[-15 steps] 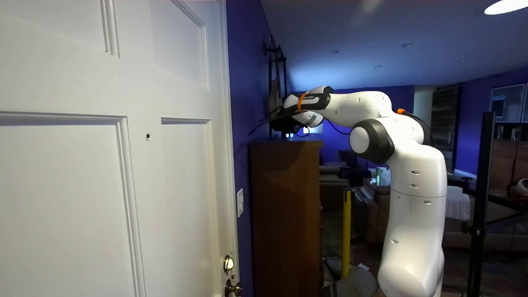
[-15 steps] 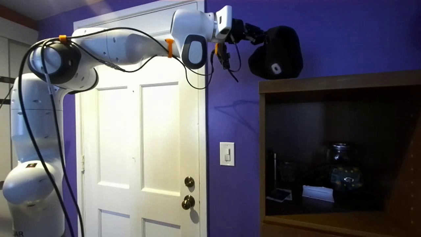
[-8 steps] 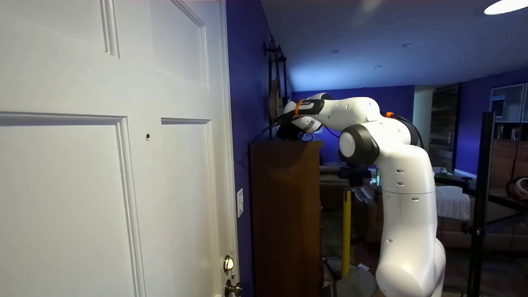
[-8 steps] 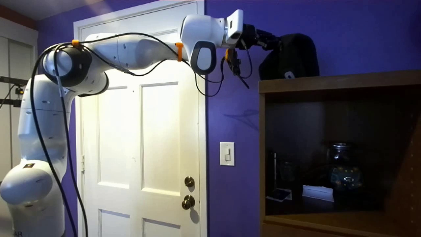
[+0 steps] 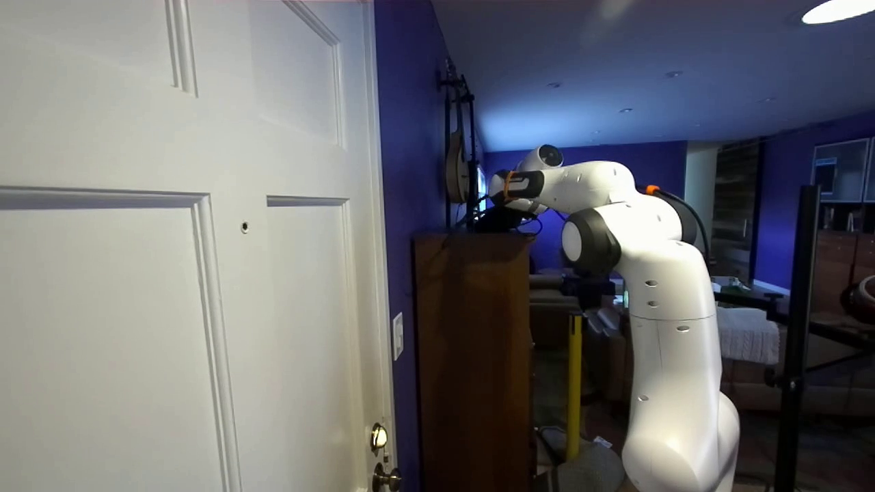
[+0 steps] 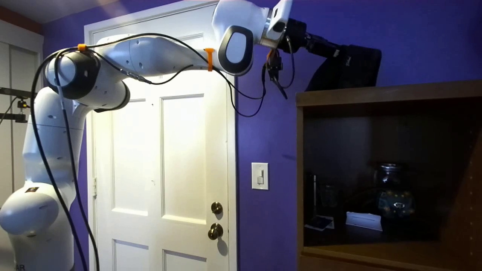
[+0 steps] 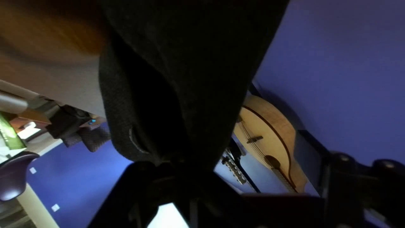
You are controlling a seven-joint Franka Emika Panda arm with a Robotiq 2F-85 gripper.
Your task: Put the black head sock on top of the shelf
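My black two-finger gripper (image 7: 235, 158) stands wide, fingers well apart in wrist view; limp black fabric head sock (image 6: 356, 69) overlaps one finger there, can't tell if it's touching. Vs half a sec ago, I've got gripper tipped down more steeply & sock farther onto flat top of tall brown wooden shelf (image 6: 391, 93), resting there. Rm: blue-purple wall (image 6: 263, 131), white panelled door (image 6: 128, 158), white rectangular light switch (image 6: 260, 175), pale wooden string instr (image 7: 269, 133). Wrist view cuts sock off at top; in an exterior view I can't split sock from gripper, both black; dim jar-like things (image 6: 395, 201) in shelf too dark to ID.
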